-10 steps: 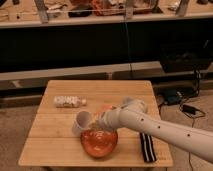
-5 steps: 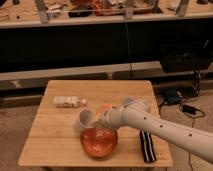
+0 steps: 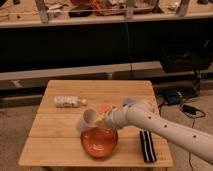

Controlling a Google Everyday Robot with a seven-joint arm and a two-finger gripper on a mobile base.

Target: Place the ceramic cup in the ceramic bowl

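A pale wooden slatted table (image 3: pixel 60 150) fills the lower middle of the camera view, with dark shelving (image 3: pixel 100 40) running behind it on the far side. The robot's white arm (image 3: pixel 170 127) reaches in from the near right, crossing the table's right half toward its middle. Below the arm's end, at the near middle of the table, sits the ceramic bowl (image 3: pixel 99 142), wide, shallow and orange-red. A black strip-like object (image 3: pixel 147 145) lies on the near right of the table, right of the bowl. A clear plastic bottle (image 3: pixel 69 101) lies on its side on the far left of the table; any label on it cannot be read. The gripper (image 3: pixel 101 119) is just above the bowl's far rim, its fingers closed on the ceramic cup (image 3: pixel 88 119). The white cup is tilted, its open mouth turned up and toward the right, and it sticks out to the left of the fingers, hanging over the bowl's far left edge. Whether the cup touches the bowl cannot be told. No writing is legible anywhere.
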